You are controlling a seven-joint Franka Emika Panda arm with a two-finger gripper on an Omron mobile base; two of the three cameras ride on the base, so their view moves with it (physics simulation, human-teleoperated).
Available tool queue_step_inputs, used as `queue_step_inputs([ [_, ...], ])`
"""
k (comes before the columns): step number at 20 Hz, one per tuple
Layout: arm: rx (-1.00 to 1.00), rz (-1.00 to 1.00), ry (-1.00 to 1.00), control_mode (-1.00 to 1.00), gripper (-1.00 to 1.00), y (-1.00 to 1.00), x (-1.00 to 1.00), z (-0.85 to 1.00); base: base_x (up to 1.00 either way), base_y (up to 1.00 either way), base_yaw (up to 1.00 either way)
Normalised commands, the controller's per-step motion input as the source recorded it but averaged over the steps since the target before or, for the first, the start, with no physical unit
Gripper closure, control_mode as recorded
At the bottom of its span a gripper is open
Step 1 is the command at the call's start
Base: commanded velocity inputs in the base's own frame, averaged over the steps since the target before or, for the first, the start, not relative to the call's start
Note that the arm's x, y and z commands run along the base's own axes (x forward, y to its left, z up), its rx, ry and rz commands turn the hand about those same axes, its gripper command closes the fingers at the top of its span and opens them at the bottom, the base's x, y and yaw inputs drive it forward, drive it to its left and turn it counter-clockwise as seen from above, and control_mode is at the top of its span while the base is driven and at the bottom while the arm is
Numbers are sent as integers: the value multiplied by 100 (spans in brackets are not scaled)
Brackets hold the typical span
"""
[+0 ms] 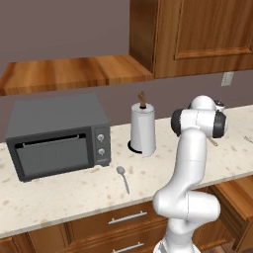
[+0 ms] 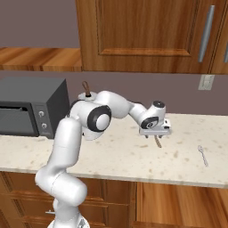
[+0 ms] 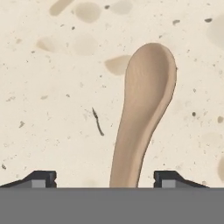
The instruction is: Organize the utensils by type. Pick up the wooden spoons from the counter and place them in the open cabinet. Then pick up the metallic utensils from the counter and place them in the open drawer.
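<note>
Fingers [image 3: 43, 178] apart, straddling wooden spoon [image 3: 144, 109] flat on desk [image 3: 52, 87]; bowl toward 12 o'clock. Judged: close squarely on the handle, keep centred, then lift straight.

Even, soft, rendered light fills all three views, with no visible lamp and no glare. The beige speckled stone counter [image 1: 59, 195] is bright and evenly lit. The dark grey box-shaped microwave [image 1: 57, 136] reads flat and matte. The white upright paper towel roll [image 1: 143, 129] stands on a holder whose black base shows at its foot. The glossy white robot arm [image 2: 67, 147] shades gently to grey on its undersides. In the hand view, the pale tan wooden spoon [image 3: 144, 113] is sharp-edged, with faint shading inside its bowl. Nothing is blurred; edges look slightly jagged and straight lines stay straight.
</note>
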Motion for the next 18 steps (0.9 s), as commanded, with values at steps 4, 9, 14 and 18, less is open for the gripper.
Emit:
queue_step_inputs([
  [4, 0, 0, 5, -100, 100, 0, -4, -41, 0, 0, 0],
  [9, 0, 0, 1, -100, 100, 0, -22, -32, 0, 0, 0],
  [14, 0, 0, -1, -100, 100, 0, -39, -8, 0, 0, 0],
  [18, 2, 0, 0, -100, 100, -1, -57, 31, 0, 0, 0],
])
